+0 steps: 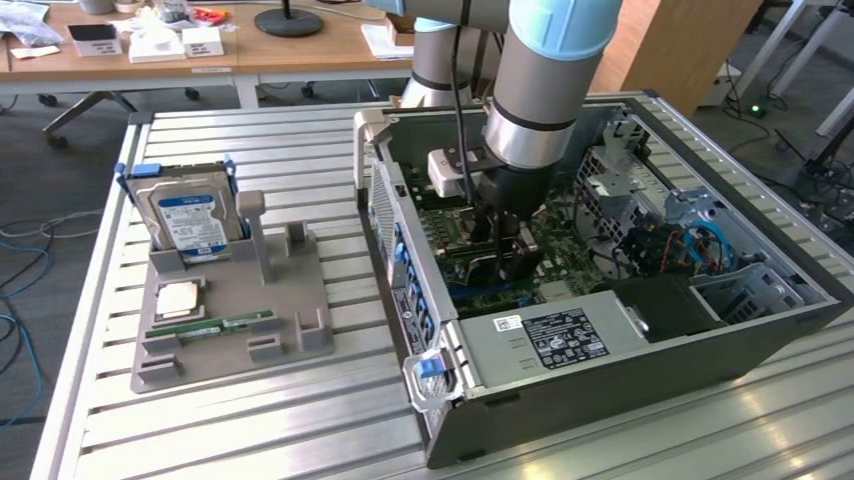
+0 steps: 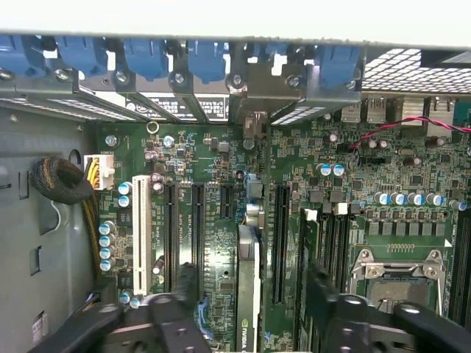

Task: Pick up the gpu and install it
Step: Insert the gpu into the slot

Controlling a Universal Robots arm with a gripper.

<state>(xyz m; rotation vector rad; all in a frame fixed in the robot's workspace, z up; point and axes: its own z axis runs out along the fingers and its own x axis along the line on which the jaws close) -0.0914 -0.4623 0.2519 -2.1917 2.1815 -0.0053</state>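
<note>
So in the exterior view the open computer case sits on the slatted metal table, and the arm reaches straight down into it, with the gripper low over the motherboard. Inside the case there's also a grey power supply with a black label, some blue cables and grey drive cages. Toward the exterior view's left, a grey holder tray carries a blue-labelled hard drive standing upright in its slot, a CPU chip lying flat, and a narrow green memory stick next to it.

The wrist view gets right in there: the gpu stands on edge in a motherboard slot, running up toward the rear bracket area with the blue clips. The two black fingers sit apart, one either side of the card, not touching it as far as I can see. You also get the white slot, the empty CPU socket and a sleeved cable bundle.
</note>
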